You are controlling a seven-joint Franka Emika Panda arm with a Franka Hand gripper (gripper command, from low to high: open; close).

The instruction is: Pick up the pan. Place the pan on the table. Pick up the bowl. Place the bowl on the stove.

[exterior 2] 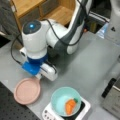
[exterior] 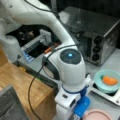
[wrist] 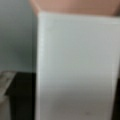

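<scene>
Flat, round dusty-pink pan (exterior 2: 27,90) held just above the smooth light-grey countertop (exterior 2: 82,70) at lower left of a front view, off the burner; first half of the task apparently nearly done. Small pale teal bowl (exterior 2: 65,101), an orange carrot-like piece (exterior 2: 70,105) inside, sitting on the white-rimmed square burner plate (exterior 2: 85,110) at bottom centre, so bowl placement looks complete or nearly so. Gripper (exterior 2: 38,75) low beside the pan's near edge, at its white handle; fingers closed on the handle. In the wrist view, broad white handle (wrist: 77,67) filling the frame, pink above.
</scene>
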